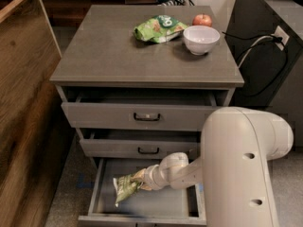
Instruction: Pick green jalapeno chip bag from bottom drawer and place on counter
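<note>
Well below counter (118, 51), gripper (142, 179) inside bottom drawer (158, 205).

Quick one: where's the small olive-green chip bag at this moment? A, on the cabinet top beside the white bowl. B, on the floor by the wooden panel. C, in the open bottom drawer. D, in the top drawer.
C: the green jalapeno chip bag shows against the grey inside of the open bottom drawer, with the gripper reaching into that drawer at the bag's end nearer the arm.
</note>
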Available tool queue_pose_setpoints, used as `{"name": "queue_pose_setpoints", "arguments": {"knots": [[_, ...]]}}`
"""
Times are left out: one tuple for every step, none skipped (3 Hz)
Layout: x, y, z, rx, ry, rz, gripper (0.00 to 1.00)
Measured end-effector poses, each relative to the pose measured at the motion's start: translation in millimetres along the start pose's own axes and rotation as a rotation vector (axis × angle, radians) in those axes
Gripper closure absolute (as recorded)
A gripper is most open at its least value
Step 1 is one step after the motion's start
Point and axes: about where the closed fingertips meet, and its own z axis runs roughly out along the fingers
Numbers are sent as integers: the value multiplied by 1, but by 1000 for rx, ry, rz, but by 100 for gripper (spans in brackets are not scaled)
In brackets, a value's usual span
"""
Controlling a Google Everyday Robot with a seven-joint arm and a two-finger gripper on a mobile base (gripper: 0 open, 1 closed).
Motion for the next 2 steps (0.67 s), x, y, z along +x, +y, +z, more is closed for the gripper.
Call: {"name": "queue_pose_setpoints", "arguments": {"knots": [[7,-24,-47,-15,28,-19,100],[20,-50,-91,-36,65,-24,100]]}}
